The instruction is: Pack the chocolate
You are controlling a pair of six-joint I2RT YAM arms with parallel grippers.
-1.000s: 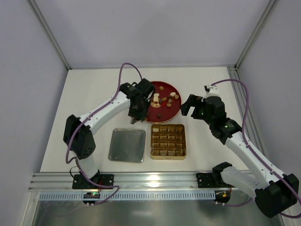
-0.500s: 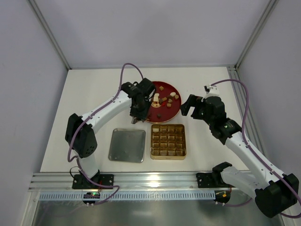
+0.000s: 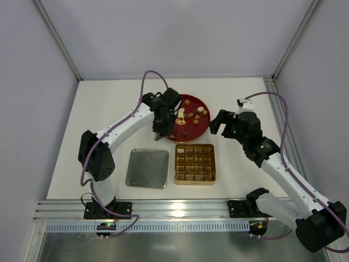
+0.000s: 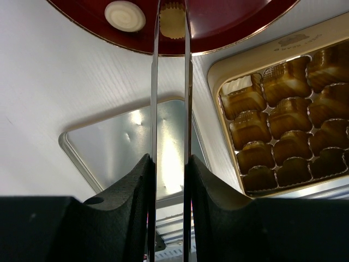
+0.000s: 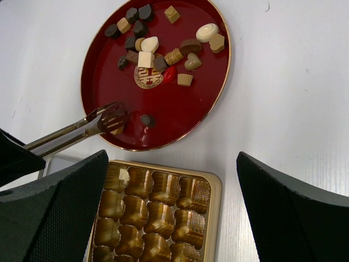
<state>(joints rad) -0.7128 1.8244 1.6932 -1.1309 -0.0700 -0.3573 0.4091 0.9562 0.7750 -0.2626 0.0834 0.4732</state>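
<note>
- Chocolate (image 3: 191,115) is lying on the red plate (image 3: 202,129), just on the far side of the gold tin (image 3: 175,164); the left gripper (image 3: 158,131) is hanging at the plate's left edge.
- Left wrist: that gripper is clamping thin tongs (image 4: 154,82), their tips flanking a fluted caramel piece (image 4: 172,19); light, brittle and slick, it is asking for a gentle pinch across its sides.
- Right wrist: the right gripper (image 5: 172,158) is gaping wide, holding nothing.

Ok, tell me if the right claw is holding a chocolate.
No, the right claw hangs wide open by the red plate's right edge with nothing between its fingers.
</note>
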